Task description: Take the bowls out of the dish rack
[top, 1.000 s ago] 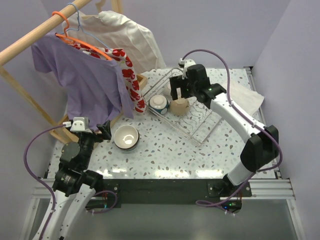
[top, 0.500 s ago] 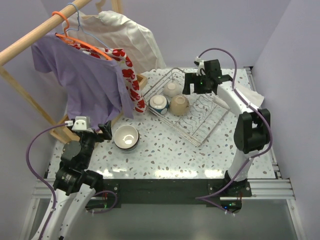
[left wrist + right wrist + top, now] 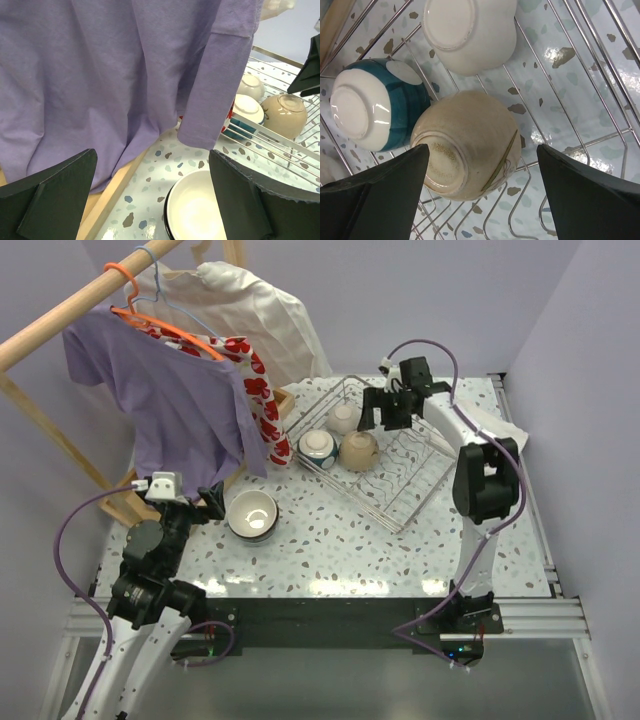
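The silver wire dish rack (image 3: 402, 490) stands at the back middle of the table. Three bowls lie upturned in its left end: white (image 3: 343, 417), teal-banded (image 3: 316, 447) and beige (image 3: 359, 450). My right gripper (image 3: 384, 412) is open and empty, hovering just above the beige bowl (image 3: 470, 145), with the teal bowl (image 3: 375, 112) and white bowl (image 3: 470, 32) beside it. A pale-inside bowl (image 3: 252, 514) sits nested on a dark one on the table. My left gripper (image 3: 203, 502) is open and empty just left of it (image 3: 200, 210).
A wooden clothes rail (image 3: 70, 310) with a hanging purple shirt (image 3: 180, 405) and red-patterned cloth fills the back left. Its wooden base (image 3: 107, 197) lies by the left gripper. A white cloth (image 3: 495, 435) lies right of the rack.
My right arm has swung its elbow back and to the left. Its gripper has come down closer to the beige bowl. My left arm has not moved.
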You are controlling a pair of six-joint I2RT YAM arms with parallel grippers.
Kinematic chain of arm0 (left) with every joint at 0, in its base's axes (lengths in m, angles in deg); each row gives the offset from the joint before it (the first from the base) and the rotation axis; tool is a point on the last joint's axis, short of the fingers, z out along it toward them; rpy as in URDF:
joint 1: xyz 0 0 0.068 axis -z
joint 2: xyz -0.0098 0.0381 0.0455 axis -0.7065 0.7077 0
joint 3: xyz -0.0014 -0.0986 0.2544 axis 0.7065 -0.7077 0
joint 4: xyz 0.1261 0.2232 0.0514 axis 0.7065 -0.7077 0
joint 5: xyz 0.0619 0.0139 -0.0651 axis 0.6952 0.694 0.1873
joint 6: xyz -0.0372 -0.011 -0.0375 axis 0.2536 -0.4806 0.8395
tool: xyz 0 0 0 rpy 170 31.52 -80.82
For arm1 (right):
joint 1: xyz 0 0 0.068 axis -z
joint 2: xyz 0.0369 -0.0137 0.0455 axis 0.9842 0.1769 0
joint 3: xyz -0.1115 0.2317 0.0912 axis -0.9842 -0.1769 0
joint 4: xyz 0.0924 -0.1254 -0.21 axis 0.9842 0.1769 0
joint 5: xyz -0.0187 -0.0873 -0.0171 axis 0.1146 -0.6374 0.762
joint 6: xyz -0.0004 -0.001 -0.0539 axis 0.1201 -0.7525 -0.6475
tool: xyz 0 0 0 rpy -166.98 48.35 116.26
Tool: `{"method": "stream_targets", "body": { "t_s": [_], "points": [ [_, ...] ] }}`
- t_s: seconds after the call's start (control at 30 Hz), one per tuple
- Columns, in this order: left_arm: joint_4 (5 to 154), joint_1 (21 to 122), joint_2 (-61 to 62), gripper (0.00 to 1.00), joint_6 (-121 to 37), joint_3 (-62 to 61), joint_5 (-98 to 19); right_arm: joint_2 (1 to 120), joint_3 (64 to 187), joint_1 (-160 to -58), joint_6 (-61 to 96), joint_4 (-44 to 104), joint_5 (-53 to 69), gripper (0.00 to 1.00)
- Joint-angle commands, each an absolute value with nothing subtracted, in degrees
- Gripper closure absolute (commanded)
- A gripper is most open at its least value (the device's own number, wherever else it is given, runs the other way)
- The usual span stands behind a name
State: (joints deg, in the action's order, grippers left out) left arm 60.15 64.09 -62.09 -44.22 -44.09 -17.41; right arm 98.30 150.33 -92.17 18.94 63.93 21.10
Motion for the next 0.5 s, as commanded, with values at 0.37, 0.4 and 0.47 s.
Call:
{"method": "stream_targets", "body": {
  "t_s": [0.37, 0.4, 0.47],
  "points": [
    [63.41, 63.94, -61.11, 0.01, -45.32, -44.26, -18.19, 105.64, 159.15, -92.29, 18.6, 72.82, 22.56, 0.09],
    [63.41, 63.94, -61.02, 0.01, -45.41, -44.26, -18.27, 105.82, 159.41, -92.29, 18.51, 73.7, 22.48, 0.09],
    [63.41, 63.94, -61.11, 0.01, -45.41, -44.26, -18.28, 106.43, 160.29, -92.29, 18.25, 74.67, 22.3, 0.09]
  ]
}}
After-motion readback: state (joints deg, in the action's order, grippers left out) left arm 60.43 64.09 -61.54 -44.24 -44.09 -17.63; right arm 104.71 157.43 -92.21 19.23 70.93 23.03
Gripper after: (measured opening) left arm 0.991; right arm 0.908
